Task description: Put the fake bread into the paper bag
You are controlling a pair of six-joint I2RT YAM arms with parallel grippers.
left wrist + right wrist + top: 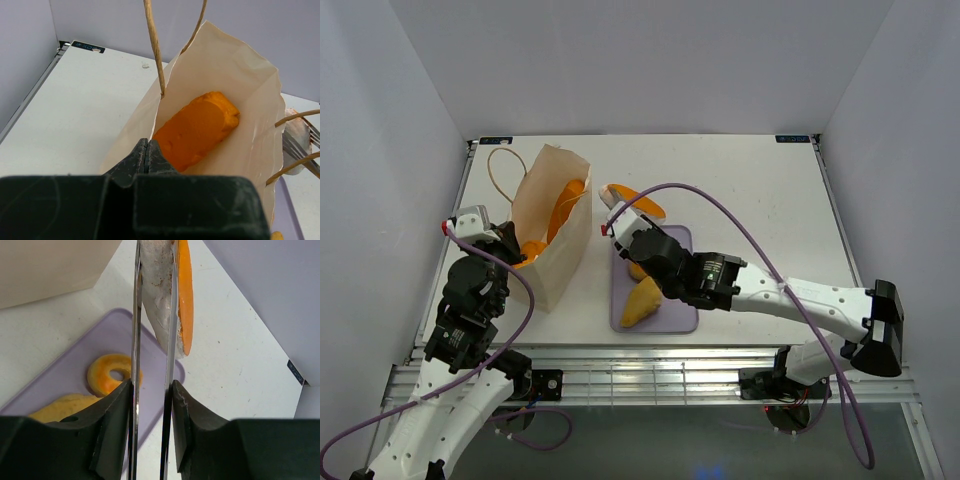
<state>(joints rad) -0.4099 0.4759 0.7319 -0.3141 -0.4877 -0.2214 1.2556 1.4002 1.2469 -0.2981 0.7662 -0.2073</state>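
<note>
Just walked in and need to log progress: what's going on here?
The right gripper squeezes metal tongs that clamp a flat bread piece, held up beside the paper bag. The left gripper is shut at the bag's near rim, seemingly pinching it. Two orange pieces lie inside; a ring and a yellowish piece sit on the lavender tray.

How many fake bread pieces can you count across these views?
5: two orange pieces inside the paper bag, a flat piece in the tongs, a ring and a wedge on the lavender tray. The bag may hide more.
</note>
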